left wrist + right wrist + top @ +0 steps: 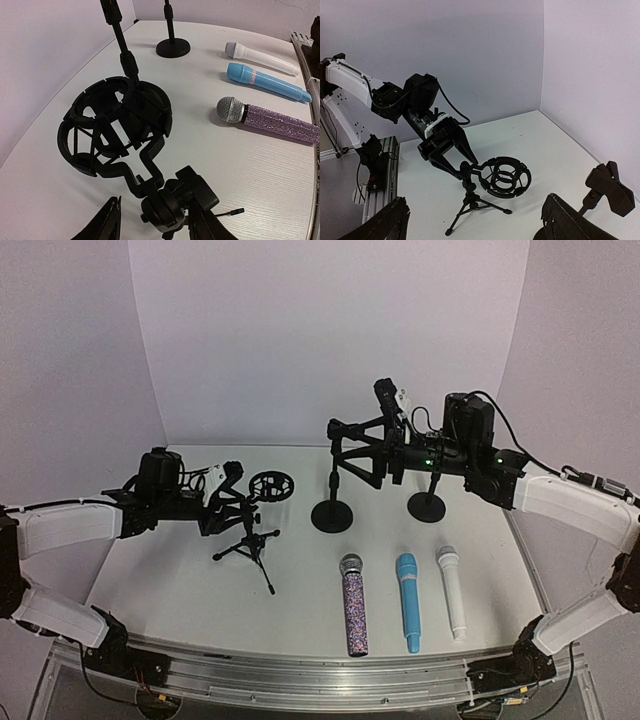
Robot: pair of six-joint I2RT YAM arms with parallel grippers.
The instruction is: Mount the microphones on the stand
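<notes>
Status: no mic mounted yet. Purple mic (pixel 353 608), blue mic (pixel 408 602) and white mic (pixel 452 592) lie side by side near the front edge of the table (pixel 180 580), right of centre. Their heads point to the far edge and they do not touch.

Left end effector (pixel 469 168): fingers apart, straddling the swivel joint just under the shock mount (pixel 117 127) of the tripod stand (pixel 250 548), left of centre. The left wrist view shows a gap on one side of the joint, so you have no firm clamp. The mount ring is tilted and holds nothing.

Right end effector (pixel 362 448): fingers wide apart with nothing between them. It hangs above the table toward the far edge, between the two disc stands (pixel 332 512), well apart from the mics.

Step in hand, as judged: preparing the stand, with the first pickup not begun.

Next move, as judged:
- Bring the right arm back toward the front edge and down over one mic.
- Take it across the body, below the head, so the handle stays free to enter a holder.
- If you choose the tripod mount, brace it with the left arm first; the tripod looks light and may tip.
</notes>
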